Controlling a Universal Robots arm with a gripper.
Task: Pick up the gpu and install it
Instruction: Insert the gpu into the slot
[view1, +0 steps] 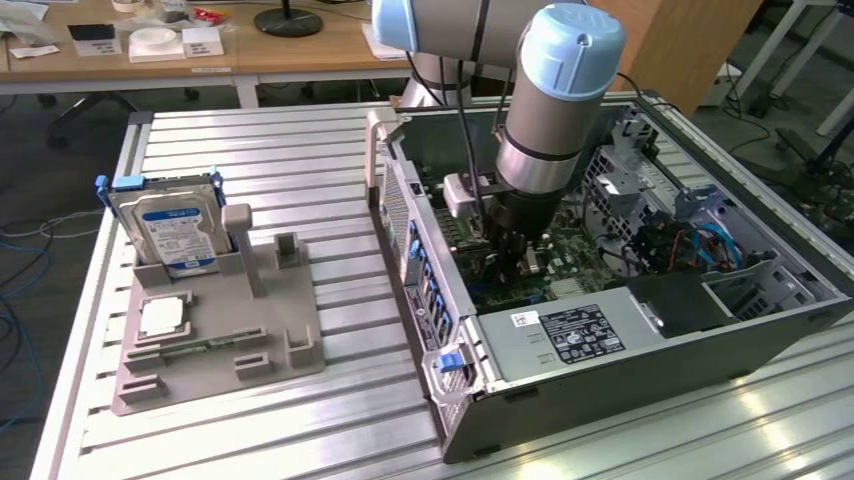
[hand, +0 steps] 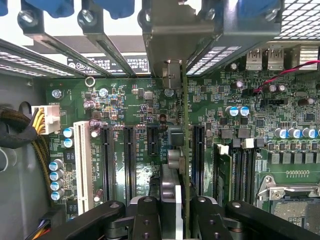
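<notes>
The room is a lab or office: wooden desks (view1: 160, 55) run along the back with small boxes and a round black lamp base (view1: 288, 20) on them, chair wheels show beneath, and cables trail over grey carpet at the exterior view's left. In front stands a work table (view1: 267, 160) with a ribbed aluminium top. On it, toward the exterior view's right, an open computer case (view1: 601, 340) lies on its side, its green motherboard (hand: 125, 105) facing up and a grey power supply (view1: 567, 335) with a label at the near end. The robot arm (view1: 554, 100), grey with pale blue caps, reaches straight down into the case. To the exterior view's left, well apart from the case, a grey plastic holder (view1: 220, 340) sits on the table; a hard drive (view1: 171, 232) with a blue label stands upright in it and a small square chip (view1: 162, 317) lies flat nearby. In the wrist view the gripper (hand: 172, 207) pinches the graphics card (hand: 184, 150), seen edge-on, standing upright over the motherboard between the black expansion slots (hand: 129, 160), with its metal bracket (hand: 170, 75) at the case's rear wall. Whether the card is seated cannot be told.
</notes>
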